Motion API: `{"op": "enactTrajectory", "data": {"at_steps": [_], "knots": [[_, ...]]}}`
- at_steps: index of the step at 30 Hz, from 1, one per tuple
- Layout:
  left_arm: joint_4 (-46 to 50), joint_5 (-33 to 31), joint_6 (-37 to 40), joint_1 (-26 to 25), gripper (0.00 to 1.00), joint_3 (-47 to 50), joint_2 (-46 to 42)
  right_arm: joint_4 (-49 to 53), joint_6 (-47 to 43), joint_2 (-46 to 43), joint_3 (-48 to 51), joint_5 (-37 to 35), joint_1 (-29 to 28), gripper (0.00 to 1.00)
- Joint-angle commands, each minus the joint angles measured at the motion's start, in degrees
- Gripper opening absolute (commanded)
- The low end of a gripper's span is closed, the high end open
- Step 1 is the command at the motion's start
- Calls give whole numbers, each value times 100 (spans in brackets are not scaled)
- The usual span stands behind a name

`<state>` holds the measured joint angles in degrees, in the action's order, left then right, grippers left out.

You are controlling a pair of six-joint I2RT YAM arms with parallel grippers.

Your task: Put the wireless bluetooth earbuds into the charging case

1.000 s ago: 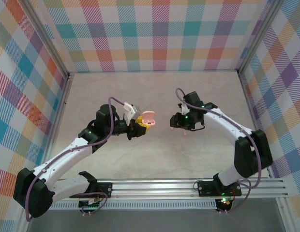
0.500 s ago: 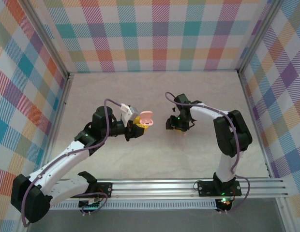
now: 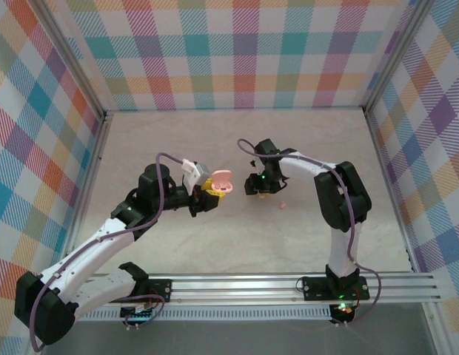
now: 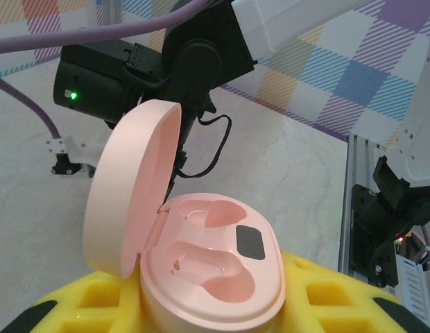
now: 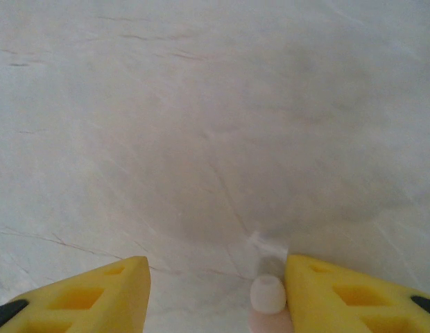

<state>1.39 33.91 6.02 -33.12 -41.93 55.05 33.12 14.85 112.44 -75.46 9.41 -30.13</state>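
The left gripper (image 3: 214, 192) was clenched on the salmon-pink oval plastic charging case (image 4: 215, 277), its yellow foam pads (image 4: 118, 305) pressed to the glossy shell; the rounded lid (image 4: 128, 187) stood hinged up, both moulded wells bare, a small black panel (image 4: 250, 242) beside them; the right gripper (image 5: 216, 265) stood released, its yellow foam fingers (image 5: 83, 291) apart, a salmon-pink earbud (image 5: 268, 297) with a white rubbery tip lying against the inner face of one finger, clear of the other; another tiny pink bud (image 3: 283, 203) lay on the pale marbled table (image 3: 178, 140); plaid walls (image 3: 244, 52) rose beyond.
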Motion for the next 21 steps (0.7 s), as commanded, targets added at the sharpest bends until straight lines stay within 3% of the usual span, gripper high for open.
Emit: {"op": "enactTrajectory", "data": {"at_steps": [1, 12, 16, 21], "knots": [[9, -34, 127, 60, 18, 71, -106, -43, -526, 77, -240, 206, -221, 54], [54, -60, 127, 61, 18, 80, -200, -51, -664, -566, -150, 214, -511, 55], [95, -73, 128, 61, 18, 98, -265, 59, -19, -1048, -105, -369, -481, 56], [57, -80, 145, 69, 18, 89, -262, -26, 1503, -1588, 490, -758, -371, 53]]}}
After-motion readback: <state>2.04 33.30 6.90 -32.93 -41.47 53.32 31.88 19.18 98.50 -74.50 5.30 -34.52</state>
